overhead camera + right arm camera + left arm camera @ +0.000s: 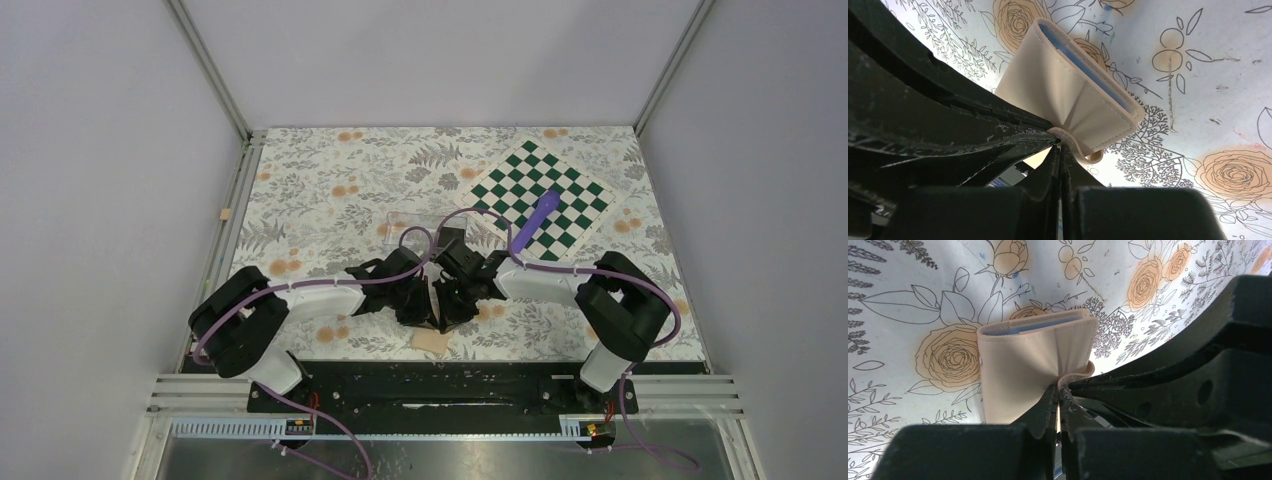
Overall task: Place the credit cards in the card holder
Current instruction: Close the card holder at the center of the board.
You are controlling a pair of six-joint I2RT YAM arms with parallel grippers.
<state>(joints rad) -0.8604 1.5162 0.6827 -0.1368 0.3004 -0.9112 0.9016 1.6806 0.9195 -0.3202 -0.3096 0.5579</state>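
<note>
Top external hides grip; wrists show left tool [1058,391], right tool [1060,146] pinching card holder [1023,365].

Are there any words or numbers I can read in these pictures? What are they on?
No text can be read anywhere.
card holder: plain tan, no writing shows.
checkered mat: only green and white squares.
flowery table cover: only drawings.
small parts on the front rail: too small to tell.
</note>
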